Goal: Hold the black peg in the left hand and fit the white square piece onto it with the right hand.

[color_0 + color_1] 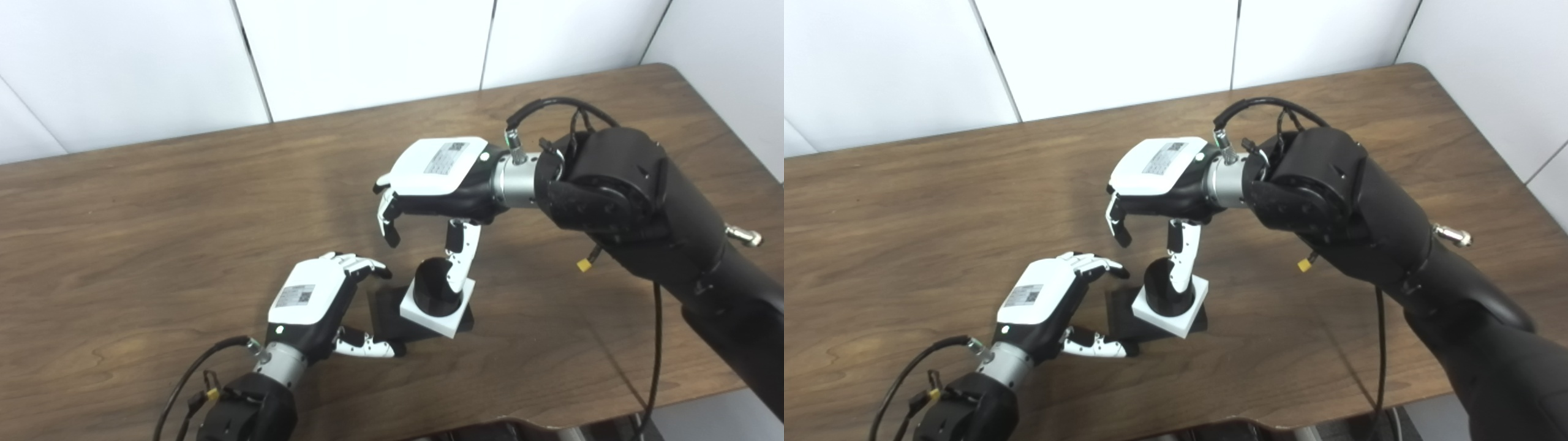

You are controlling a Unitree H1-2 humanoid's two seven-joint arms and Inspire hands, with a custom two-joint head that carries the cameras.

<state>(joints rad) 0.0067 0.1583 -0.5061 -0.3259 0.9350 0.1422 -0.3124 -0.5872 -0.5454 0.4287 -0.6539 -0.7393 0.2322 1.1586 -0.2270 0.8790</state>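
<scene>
From where I stood, the black peg (436, 285) was standing upright on its flat black base (392, 315) near the front middle of the brown wooden desk (153, 233). The white square piece (438, 308) was already seated around the peg, its hole ringing the black cylinder, and it sat slightly skewed on the base so that one white corner jutted toward the desk's front edge.

The left hand (318, 300) lay low at the base's left side, palm turned inward, with its fingers (361, 265) curled over the far left corner of the base and its thumb (367, 348) stretched along the near edge. The fingers and thumb bracketed the base; I could not tell if they were actually pressing on it, and they were not wrapped around the peg itself.

The right hand (438, 184) hovered above the peg, palm down, holding nothing. Its fingers (387, 220) hung loosely curled and spread apart to the left of the peg, clear of it, while its thumb (458, 257) pointed straight down, the tip resting against the peg's right side just above the white piece.

A black cable (655, 343) drooped from the right forearm over the desk's front edge.
</scene>
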